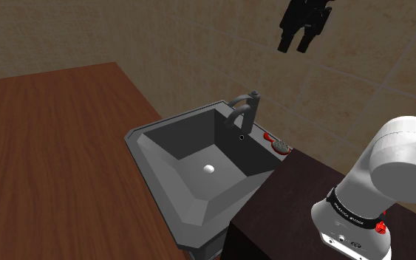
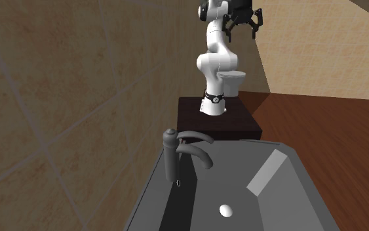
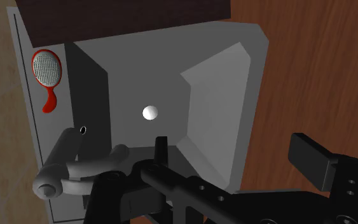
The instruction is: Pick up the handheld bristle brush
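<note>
The brush [image 1: 276, 142] is small, with a red frame and handle and a round grey bristle pad. It lies flat on the grey sink's back ledge, between the faucet [image 1: 244, 111] and the dark stand. In the wrist view the brush [image 3: 46, 73] lies far below, beside the faucet [image 3: 75, 168], its handle pointing toward the faucet. My black gripper [image 1: 295, 43] hangs high above the sink, near the tiled wall, well clear of the brush. Its fingers [image 3: 161, 153] stand wide apart with nothing between them; the gripper [image 2: 242, 31] also appears spread at the arm's top.
The grey sink [image 1: 162, 192] has a deep basin with a white drain [image 1: 209, 169]. A curved grey faucet [image 2: 186, 154] rises from its back ledge. A wooden counter [image 1: 51, 162] runs along one side. My dark stand [image 1: 287, 199] abuts the sink. A tan tiled wall [image 1: 199, 44] stands behind.
</note>
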You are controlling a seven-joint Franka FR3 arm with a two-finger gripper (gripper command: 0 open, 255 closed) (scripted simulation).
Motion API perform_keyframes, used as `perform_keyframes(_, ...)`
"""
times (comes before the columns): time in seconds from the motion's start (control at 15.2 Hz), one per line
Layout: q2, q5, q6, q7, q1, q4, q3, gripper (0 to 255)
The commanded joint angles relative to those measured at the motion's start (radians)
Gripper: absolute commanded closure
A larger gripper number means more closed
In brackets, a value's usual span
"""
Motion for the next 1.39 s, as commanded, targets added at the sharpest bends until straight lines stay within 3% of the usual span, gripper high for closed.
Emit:
perform_keyframes(0.0, 0.0, 0.0, 0.0, 0.0, 0.0, 0.0, 0.0, 0)
perform_keyframes(0.73, -0.001, -0.107, 0.274, -0.169, -0.044, -0.314, -0.111, 0)
perform_keyframes(1.32, 0.143, -0.204, 0.556, -0.309, -0.096, -0.475, -0.227, 0)
